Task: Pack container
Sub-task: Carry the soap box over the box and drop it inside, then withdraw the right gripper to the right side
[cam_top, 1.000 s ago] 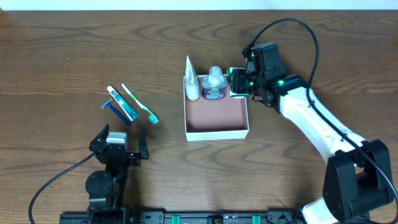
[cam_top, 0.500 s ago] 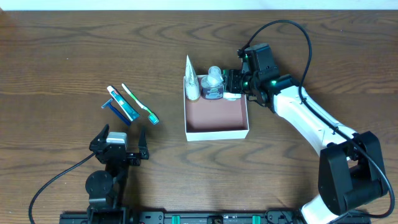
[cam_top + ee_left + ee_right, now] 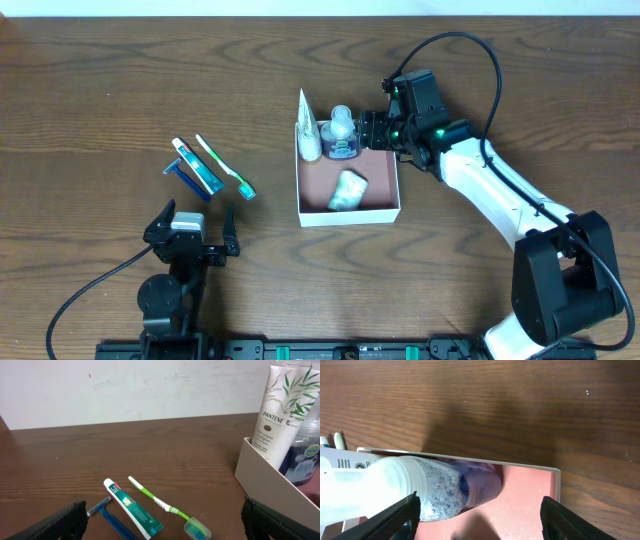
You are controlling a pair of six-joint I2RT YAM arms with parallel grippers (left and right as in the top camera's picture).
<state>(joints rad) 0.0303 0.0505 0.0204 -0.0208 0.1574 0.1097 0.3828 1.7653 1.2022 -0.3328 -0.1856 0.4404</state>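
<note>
The container [image 3: 350, 214], a square shallow white-walled box with a pink-brown floor, sits mid-table. A white Pantene tube [image 3: 308, 132] and a blue bottle with a clear cap [image 3: 342, 134] stand against its far wall. A small pale item [image 3: 349, 189] lies on its floor. My right gripper [image 3: 372, 132] is open and empty over the far right corner; its wrist view shows the bottle [image 3: 420, 487] and floor [image 3: 535, 495] below. My left gripper [image 3: 195, 236] is open and empty near the front edge. Toothpaste [image 3: 197, 167], a green toothbrush [image 3: 225, 166] and a blue razor [image 3: 185, 176] lie left of the box.
In the left wrist view, the toothpaste [image 3: 132, 509], toothbrush [image 3: 160, 505] and razor [image 3: 107, 515] lie just ahead of the left gripper [image 3: 160, 527]. The box wall [image 3: 265, 477] and tube [image 3: 280, 407] are at the right.
The right gripper was already over the box with the small pale item and let it go. The item now lies on the box floor. The left arm has not moved.
</note>
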